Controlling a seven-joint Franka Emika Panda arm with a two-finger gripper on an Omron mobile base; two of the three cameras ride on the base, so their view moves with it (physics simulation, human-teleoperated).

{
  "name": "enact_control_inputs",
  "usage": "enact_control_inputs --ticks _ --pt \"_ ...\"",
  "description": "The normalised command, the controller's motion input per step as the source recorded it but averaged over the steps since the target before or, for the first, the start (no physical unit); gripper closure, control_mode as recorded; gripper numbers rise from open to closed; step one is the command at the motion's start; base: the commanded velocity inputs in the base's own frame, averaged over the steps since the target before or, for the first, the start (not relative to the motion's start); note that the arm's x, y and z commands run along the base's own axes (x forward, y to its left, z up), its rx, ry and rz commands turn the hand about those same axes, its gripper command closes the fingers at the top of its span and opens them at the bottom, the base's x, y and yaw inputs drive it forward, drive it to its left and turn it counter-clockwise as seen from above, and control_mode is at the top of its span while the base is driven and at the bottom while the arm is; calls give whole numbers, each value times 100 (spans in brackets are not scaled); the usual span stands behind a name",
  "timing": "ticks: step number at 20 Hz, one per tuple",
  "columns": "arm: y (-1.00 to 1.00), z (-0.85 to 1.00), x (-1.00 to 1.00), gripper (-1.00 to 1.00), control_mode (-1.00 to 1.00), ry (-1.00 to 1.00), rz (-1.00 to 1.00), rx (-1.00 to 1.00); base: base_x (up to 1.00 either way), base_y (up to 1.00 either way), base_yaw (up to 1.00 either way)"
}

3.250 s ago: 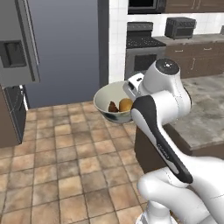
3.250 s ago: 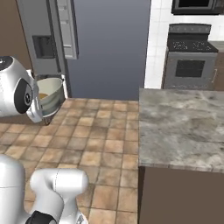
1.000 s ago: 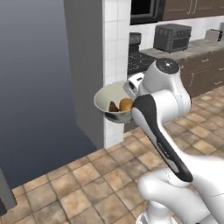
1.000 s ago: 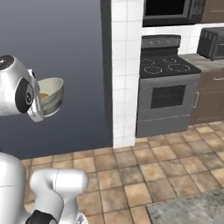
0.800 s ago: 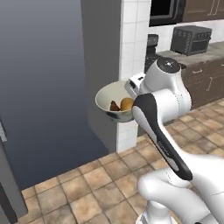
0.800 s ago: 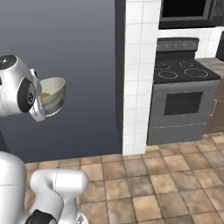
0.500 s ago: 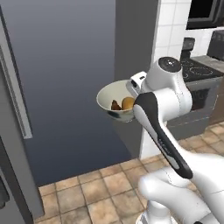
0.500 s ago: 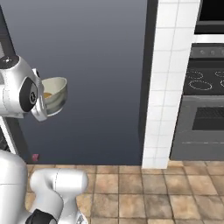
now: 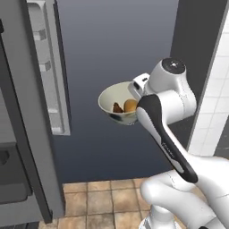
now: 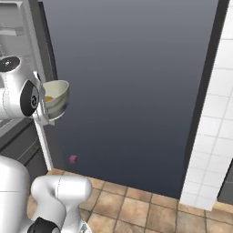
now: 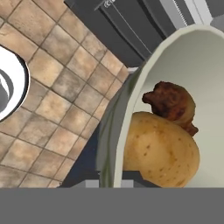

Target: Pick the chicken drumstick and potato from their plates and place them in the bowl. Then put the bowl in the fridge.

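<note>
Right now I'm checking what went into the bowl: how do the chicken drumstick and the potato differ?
The chicken drumstick is dark brown; the potato is golden tan. The drumstick looks rough and lumpy, the potato smooth and rounded. In the hand view the potato looks bigger and partly overlaps the drumstick. Both lie touching inside the bowl, which the arm carries in front of the open fridge.

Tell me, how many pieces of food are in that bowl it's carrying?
2: the potato nearest the held rim of the bowl, and the chicken drumstick touching it, deeper in. Anything beneath them would be hidden.

Golden potato point(image 11: 161, 150), dark-brown drumstick point(image 11: 171, 102)
</note>
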Motion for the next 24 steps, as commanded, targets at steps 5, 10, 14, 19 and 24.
enact_control_inputs --ticks 5,10,14,19,24 --pt "0 0 0 100 100 0 0 0 12 -19 6" --pt "0 0 0 100 100 0 0 0 3 -31 -1" --pt "0 0 0 100 100 0 0 0 14 -29 16" --pt "0 0 0 100 100 0 0 0 58 -16 40" --pt "0 0 0 100 100 0 0 0 65 -9 52"
